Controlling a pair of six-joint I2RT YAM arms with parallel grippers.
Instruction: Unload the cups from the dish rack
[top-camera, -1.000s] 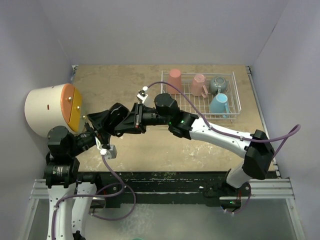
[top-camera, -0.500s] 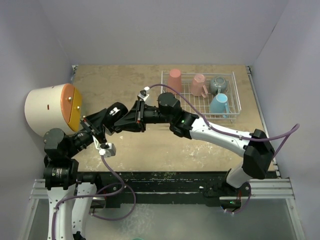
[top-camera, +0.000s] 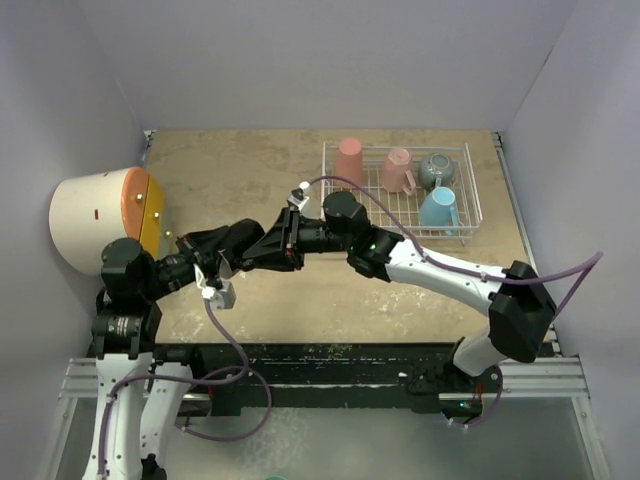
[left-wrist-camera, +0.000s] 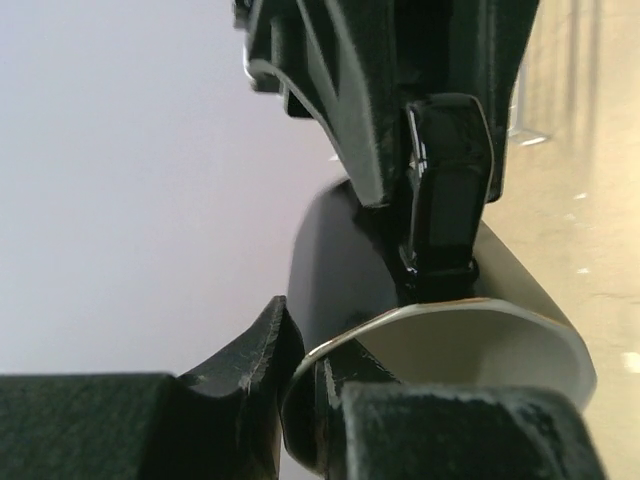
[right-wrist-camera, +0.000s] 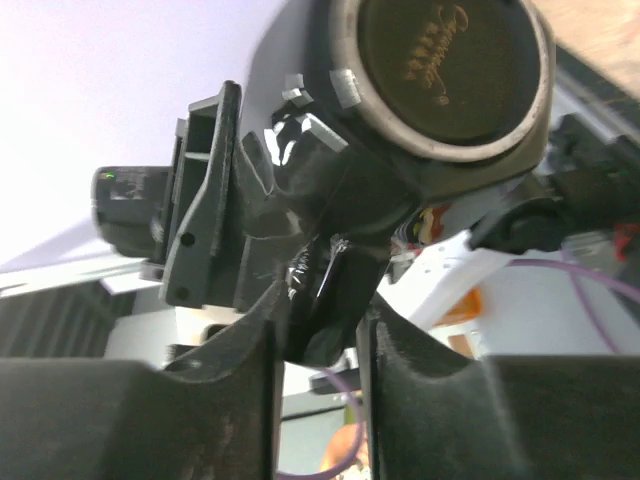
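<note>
The black mug (top-camera: 254, 248) hangs above the table's left middle, between the two grippers. My left gripper (left-wrist-camera: 305, 370) is shut on its rim, one finger inside the white interior and one on the black wall (left-wrist-camera: 335, 260). My right gripper (right-wrist-camera: 320, 330) stands slightly open around the mug's handle (right-wrist-camera: 325, 295), with a gap showing at one finger; the mug's base (right-wrist-camera: 440, 60) faces that camera. In the dish rack (top-camera: 471, 205) at the back right stand a salmon tumbler (top-camera: 349, 158), a pink mug (top-camera: 398, 169), a dark grey-blue mug (top-camera: 437, 168) and a light blue mug (top-camera: 438, 208).
A large cream drum with an orange lid (top-camera: 95, 220) lies at the left edge beside the left arm. Pale walls close in the table on three sides. Purple cables loop from both wrists.
My left gripper has closed on the mug's rim. The right jaws have parted around the handle, and the right wrist has drawn back a little to the right.
</note>
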